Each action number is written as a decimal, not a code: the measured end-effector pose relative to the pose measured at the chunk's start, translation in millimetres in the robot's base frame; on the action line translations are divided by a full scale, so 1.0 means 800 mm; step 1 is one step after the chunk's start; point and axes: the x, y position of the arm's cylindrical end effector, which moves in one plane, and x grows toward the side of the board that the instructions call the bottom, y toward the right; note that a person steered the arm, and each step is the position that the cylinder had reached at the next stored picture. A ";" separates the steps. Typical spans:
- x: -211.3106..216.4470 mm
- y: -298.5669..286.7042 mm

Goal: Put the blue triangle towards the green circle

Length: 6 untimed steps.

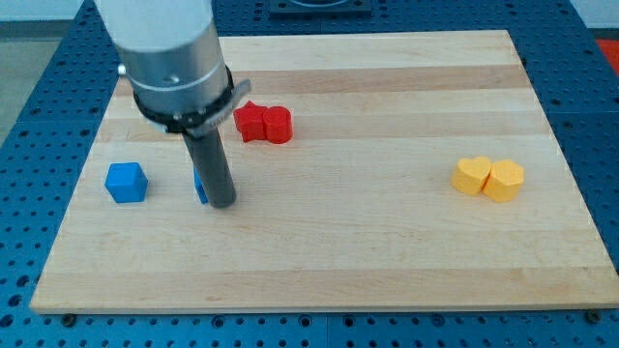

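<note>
My tip [222,202] rests on the wooden board [368,242] at the view's left. A blue block [200,186] sits right behind the rod on its left side; only a thin sliver shows, so I cannot make out its shape. A blue cube [126,182] lies further left of the tip, apart from it. No green circle shows in this view; the arm's grey body [169,58] hides part of the board's top left.
A red star [250,121] and a red cylinder [278,125] touch each other above and right of the tip. A yellow hexagon [472,175] and a yellow heart [504,180] touch at the view's right. Blue perforated table surrounds the board.
</note>
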 end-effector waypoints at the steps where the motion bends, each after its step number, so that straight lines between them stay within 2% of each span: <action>1: -0.034 -0.026; 3: -0.059 -0.055; 5: -0.076 -0.143; 6: -0.064 -0.121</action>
